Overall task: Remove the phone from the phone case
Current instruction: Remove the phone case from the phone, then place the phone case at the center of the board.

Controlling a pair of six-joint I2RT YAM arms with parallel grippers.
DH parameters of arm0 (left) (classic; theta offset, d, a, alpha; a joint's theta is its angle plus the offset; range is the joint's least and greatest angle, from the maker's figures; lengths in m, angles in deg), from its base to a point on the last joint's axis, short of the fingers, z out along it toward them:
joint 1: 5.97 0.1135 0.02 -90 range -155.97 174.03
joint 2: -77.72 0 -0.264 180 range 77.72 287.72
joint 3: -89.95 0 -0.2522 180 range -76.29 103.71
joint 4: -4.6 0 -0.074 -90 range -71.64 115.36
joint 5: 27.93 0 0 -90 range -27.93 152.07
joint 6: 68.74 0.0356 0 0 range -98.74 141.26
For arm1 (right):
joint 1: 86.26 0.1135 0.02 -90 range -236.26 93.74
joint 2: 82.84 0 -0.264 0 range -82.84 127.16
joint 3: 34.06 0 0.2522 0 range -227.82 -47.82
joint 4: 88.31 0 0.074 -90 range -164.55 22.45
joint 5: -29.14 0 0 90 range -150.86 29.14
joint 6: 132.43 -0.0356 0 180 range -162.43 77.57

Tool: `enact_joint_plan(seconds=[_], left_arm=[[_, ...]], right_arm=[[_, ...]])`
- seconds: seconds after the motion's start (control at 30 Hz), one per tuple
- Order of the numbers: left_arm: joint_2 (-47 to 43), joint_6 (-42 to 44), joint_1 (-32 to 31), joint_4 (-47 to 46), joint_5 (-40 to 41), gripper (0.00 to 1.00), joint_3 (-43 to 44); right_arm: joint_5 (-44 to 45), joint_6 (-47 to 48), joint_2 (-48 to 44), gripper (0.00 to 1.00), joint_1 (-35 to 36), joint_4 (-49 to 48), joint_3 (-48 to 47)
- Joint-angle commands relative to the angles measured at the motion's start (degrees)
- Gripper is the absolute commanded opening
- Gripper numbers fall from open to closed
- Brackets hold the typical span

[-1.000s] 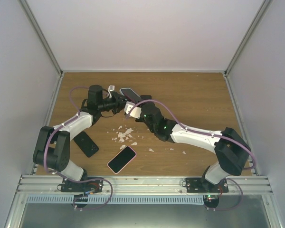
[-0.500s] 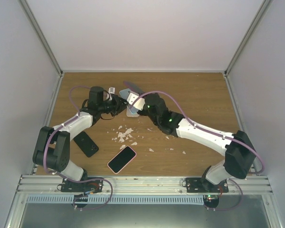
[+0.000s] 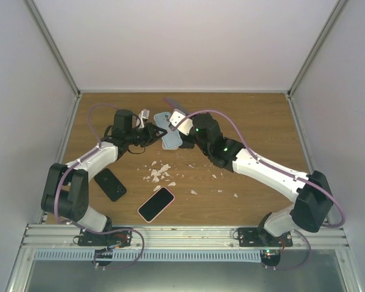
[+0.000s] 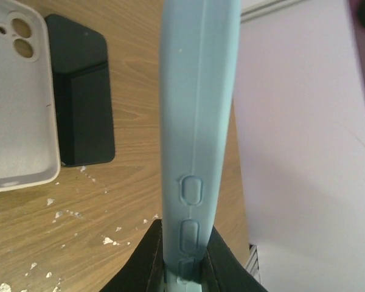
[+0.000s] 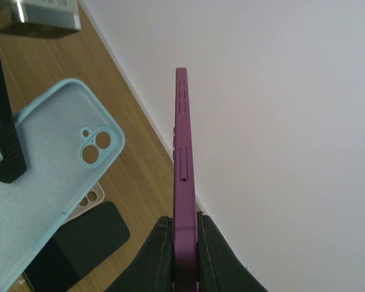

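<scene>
Above table, right claw pinches phone.

Left arm, right arm: jaws clamped.

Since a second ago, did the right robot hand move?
Yes. The right gripper carried the purple phone toward the back wall, farther from the pink phone.

A wood-grain desk sits boxed in by plain white walls. A metal rail lines its near edge.
</scene>
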Motion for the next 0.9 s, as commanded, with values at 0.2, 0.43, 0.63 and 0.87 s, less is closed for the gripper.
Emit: enact_joint_plan(seconds=[0.2, 0.43, 0.63, 0.87], left_arm=[[0.4, 24.0, 1.9, 11.6, -8.5, 0.00, 11.3], [5.9, 38.6, 7.1, 26.1, -10.4, 0.00, 19.3], [11.7, 46.0, 10.2, 33.3, -7.4, 0.00, 23.5], [20.1, 50.2, 14.1, 38.1, -6.1, 0.00, 27.5]], right_arm=[[-1.0, -3.1, -4.4, 0.01, -3.6, 0.6, -0.8], [-2.0, -4.7, -6.3, 0.01, -6.1, 1.9, 0.6], [-3.1, -6.0, -6.8, 0.00, -7.8, 2.7, 0.9], [-3.5, -6.6, -6.8, 0.01, -8.5, 3.4, 1.0]])
